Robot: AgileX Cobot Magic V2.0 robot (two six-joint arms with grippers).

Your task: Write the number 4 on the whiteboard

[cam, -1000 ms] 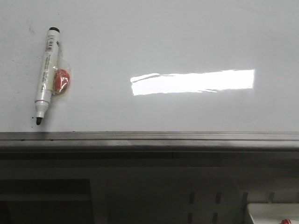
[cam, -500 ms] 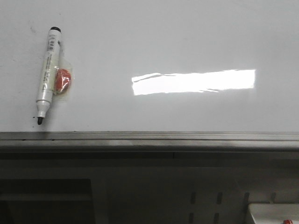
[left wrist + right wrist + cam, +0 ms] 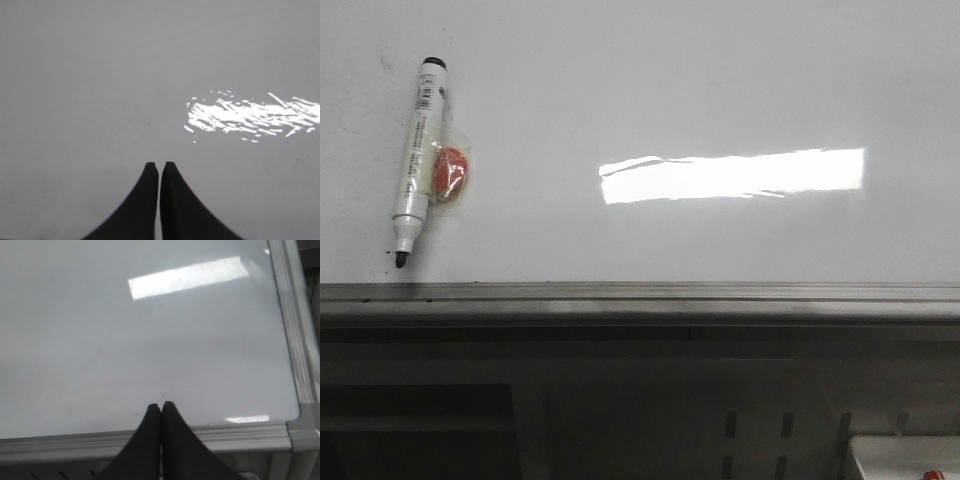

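The large glossy white whiteboard with a grey metal edge rail (image 3: 650, 90) is lying flat in the front view, carrying a bright rectangular glare patch (image 3: 732, 175) near its middle. No drawn numeral is showing on its surface in any view. A white-barrelled marker with a black tip and black end cap (image 3: 414, 160) is resting on the board's left part, its uncapped tip pointing toward the rail. A small orange-red lump wrapped in clear film (image 3: 449, 171) is touching the marker's barrel on its right side.

The left black gripper (image 3: 159, 167) is hanging over bare board with its fingers nearly pressed together, gripping nothing. The right black gripper (image 3: 160, 407) is sitting above the board's near rail, close to a corner, its fingers likewise closed and empty.
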